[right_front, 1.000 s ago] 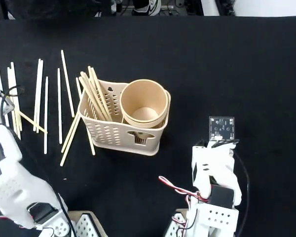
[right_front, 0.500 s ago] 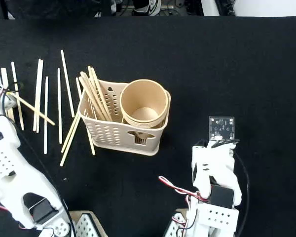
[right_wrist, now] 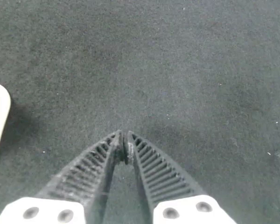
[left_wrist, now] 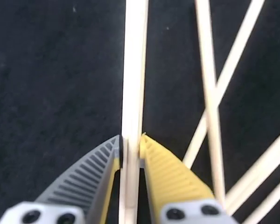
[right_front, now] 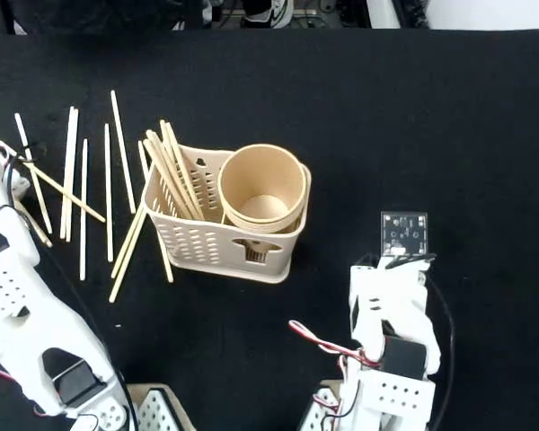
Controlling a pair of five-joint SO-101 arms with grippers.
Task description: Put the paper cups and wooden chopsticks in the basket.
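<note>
My left gripper [left_wrist: 130, 140] is shut on pale wooden chopsticks [left_wrist: 133, 79] that run straight ahead between its jaws. In the high view the left arm [right_front: 9, 269] stands at the table's far left among loose chopsticks [right_front: 69, 175]. A cream perforated basket [right_front: 207, 244] sits mid-table. It holds nested paper cups [right_front: 262, 189] and a bundle of chopsticks [right_front: 172, 171] leaning out toward the left. My right gripper [right_wrist: 123, 137] is shut on nothing, low over the black cloth, right of the basket.
More chopsticks [left_wrist: 214, 93] cross beside the held ones. Two sticks [right_front: 130, 242] lean against the basket's left side. The right arm [right_front: 391, 305] sits near the table's front edge. Black cloth [right_front: 413, 117] covers the table.
The left arm has lowered to the table at the far left. The chopsticks beside it have swung from nearly upright to slanted, and one crossing stick has slid toward the back.
</note>
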